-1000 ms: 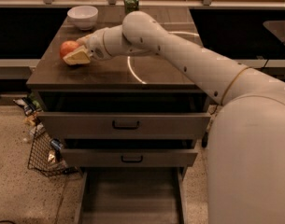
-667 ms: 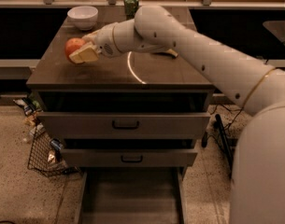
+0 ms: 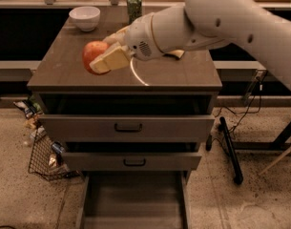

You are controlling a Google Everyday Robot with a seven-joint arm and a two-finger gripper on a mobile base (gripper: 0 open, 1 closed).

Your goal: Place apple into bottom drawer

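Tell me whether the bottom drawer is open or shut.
Open: the bottom drawer is pulled out, its floor showing. The tool grips the apple above the cabinet top.

It looked like a robotics test lab: a lone drawer cabinet [image 3: 183, 75] stood on a speckled floor [image 3: 240, 199], loose cables [image 3: 245, 111] trailed at right, a cluttered wire basket [image 3: 42, 154] sat lower left, and the gripper [image 3: 103, 51] clasped the apple [image 3: 91, 54] at upper left of centre.

Arm [image 3: 221, 18] extended leftward from upper right; end effector [image 3: 101, 53] upper-left of centre, fingers [image 3: 112, 59] closed around apple [image 3: 90, 53]
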